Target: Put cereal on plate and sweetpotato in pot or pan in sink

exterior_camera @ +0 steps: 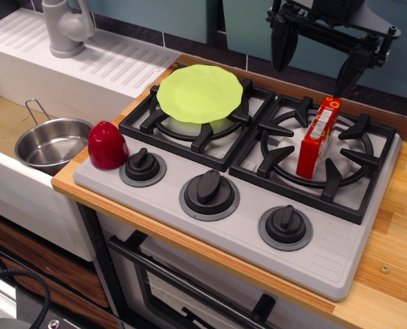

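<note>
Red cardboard is the first worry: the cereal (318, 137) stands tilted on its narrow edge across the black grate of the right burner (318, 154), a thin, tall footing that a glancing finger could tip into the gaps between the grate arms, where it would be awkward to pick up. The hand (315, 65) hangs above and slightly behind the box, its two dark fingers spread well apart and holding nothing, so the box sits below the gap, toward the camera; a descent that is off line would likely strike the yellow top end instead of straddling it. The plate (199, 92) rests on the left burner's grate, raised and unfastened, so a box dropped near its wavy rim might rock it or slide off. The sweetpotato (107, 145) sits on the stove's front left corner, right by the counter (395, 274) edge, well apart from the hand; its glossy dome looks slippery and could squirt loose, possibly missing the pot (53, 144) that lies just beside it down in the sink (1, 123).
</note>
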{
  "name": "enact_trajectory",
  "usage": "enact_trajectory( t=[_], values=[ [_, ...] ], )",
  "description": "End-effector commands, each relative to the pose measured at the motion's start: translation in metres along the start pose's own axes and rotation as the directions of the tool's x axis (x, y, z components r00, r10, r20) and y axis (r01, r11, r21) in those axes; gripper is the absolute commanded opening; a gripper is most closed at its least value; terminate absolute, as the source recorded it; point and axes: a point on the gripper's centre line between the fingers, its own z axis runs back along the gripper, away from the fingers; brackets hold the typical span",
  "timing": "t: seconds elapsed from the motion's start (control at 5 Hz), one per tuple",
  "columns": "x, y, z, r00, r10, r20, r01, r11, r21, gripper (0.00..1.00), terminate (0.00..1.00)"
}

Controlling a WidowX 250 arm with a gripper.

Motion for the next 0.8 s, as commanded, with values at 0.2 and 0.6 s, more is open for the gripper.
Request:
enact_trajectory(
  t=[0.2, 0.6],
  values=[
    [0.005, -0.003, -0.013, 1.0, 0.002, 0.025, -0.002, 1.0, -0.013, 1.0, 0.0],
    [0.011, -0.008, -0.033, 0.998, 0.005, 0.06, -0.003, 0.999, -0.044, 1.0, 0.0]
  ],
)
